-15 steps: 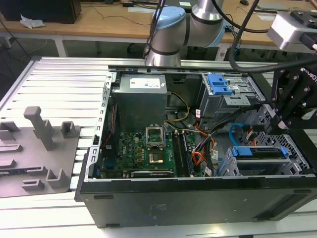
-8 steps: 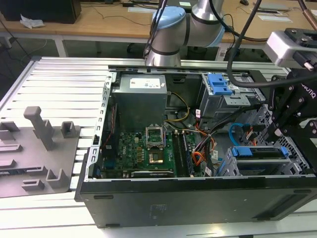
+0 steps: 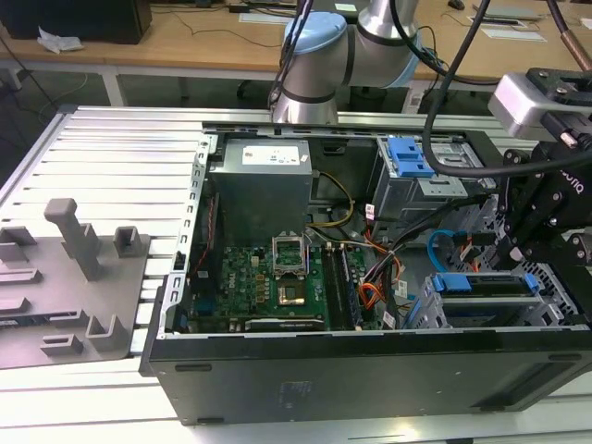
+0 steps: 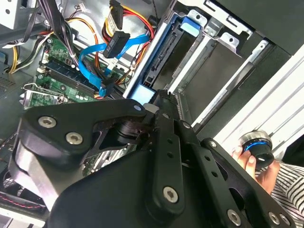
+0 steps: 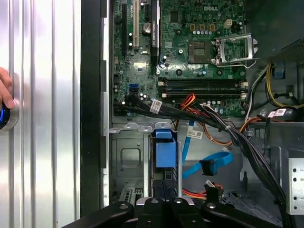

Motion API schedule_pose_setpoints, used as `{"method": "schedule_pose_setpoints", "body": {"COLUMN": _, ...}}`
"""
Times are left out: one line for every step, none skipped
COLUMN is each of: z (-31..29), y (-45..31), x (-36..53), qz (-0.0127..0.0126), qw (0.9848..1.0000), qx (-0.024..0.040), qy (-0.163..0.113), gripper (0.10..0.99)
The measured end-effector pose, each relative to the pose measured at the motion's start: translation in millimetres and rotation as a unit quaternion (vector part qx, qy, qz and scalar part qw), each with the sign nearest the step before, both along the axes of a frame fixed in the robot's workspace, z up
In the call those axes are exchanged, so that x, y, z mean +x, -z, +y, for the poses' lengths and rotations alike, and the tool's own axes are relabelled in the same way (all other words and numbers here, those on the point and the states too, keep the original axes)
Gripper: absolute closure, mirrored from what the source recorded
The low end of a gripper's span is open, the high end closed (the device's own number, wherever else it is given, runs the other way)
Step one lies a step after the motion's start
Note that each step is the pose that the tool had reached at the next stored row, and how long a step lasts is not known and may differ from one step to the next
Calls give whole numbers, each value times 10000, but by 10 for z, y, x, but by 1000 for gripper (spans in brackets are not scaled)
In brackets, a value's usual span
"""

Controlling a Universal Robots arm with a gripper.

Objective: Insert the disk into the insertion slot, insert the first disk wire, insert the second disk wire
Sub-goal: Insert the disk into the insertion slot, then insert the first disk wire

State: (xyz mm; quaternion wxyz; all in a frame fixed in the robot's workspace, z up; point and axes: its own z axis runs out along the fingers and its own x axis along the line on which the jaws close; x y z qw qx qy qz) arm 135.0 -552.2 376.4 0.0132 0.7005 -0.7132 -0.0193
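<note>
The disk (image 3: 486, 281), in its bright blue carrier, lies along the top bay of the insertion slot (image 3: 433, 313) at the case's corner on the exterior view's right. My black gripper (image 3: 524, 263) is at the disk's outer end, fingers shut on it. In the first wrist view the gripper (image 5: 164, 191) closes on the edge-on disk (image 5: 164, 153) inside the silver cage (image 5: 124, 159). In the second wrist view the gripper (image 4: 159, 99) meets the carrier's end (image 4: 142, 93). A loose blue wire (image 5: 214, 164) and a black plug on red, yellow and orange wires (image 4: 116, 43) hang beside the cage.
The open case holds a green motherboard (image 3: 268, 277), a grey power supply (image 3: 264, 185) and a taller bay with a blue latch (image 3: 410, 157). A black cable bundle (image 5: 190, 114) crosses beside the cage. A person's hand (image 4: 247, 159) holds a knob beside the case. A grey fixture (image 3: 65, 277) stands at the exterior view's left.
</note>
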Motion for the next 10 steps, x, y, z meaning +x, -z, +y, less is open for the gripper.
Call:
{"method": "schedule_pose_setpoints", "body": {"z": 0, "y": 0, "x": 0, "qz": 0, "qw": 10000, "qx": 0, "qy": 0, "gripper": 980}}
{"method": "schedule_pose_setpoints", "body": {"z": 0, "y": 1, "x": 0, "qz": 0, "qw": 10000, "qx": 1, "qy": 0, "gripper": 980}}
{"method": "schedule_pose_setpoints", "body": {"z": 0, "y": 2, "x": 0, "qz": 0, "qw": 10000, "qx": 1, "qy": 0, "gripper": 980}}
{"method": "schedule_pose_setpoints", "body": {"z": 0, "y": 2, "x": 0, "qz": 0, "qw": 10000, "qx": 1, "qy": 0, "gripper": 980}}
{"method": "schedule_pose_setpoints", "body": {"z": 0, "y": 2, "x": 0, "qz": 0, "qw": 10000, "qx": 1, "qy": 0, "gripper": 980}}
{"method": "schedule_pose_setpoints", "body": {"z": 0, "y": 2, "x": 0, "qz": 0, "qw": 10000, "qx": 1, "qy": 0, "gripper": 980}}
{"method": "schedule_pose_setpoints", "body": {"z": 0, "y": 2, "x": 0, "qz": 0, "qw": 10000, "qx": 1, "qy": 0, "gripper": 980}}
{"method": "schedule_pose_setpoints", "body": {"z": 0, "y": 2, "x": 0, "qz": 0, "qw": 10000, "qx": 1, "qy": 0, "gripper": 980}}
{"method": "schedule_pose_setpoints", "body": {"z": 0, "y": 3, "x": 0, "qz": 0, "qw": 10000, "qx": 1, "qy": 0, "gripper": 980}}
{"method": "schedule_pose_setpoints", "body": {"z": 0, "y": 3, "x": 0, "qz": 0, "qw": 10000, "qx": 1, "qy": 0, "gripper": 980}}
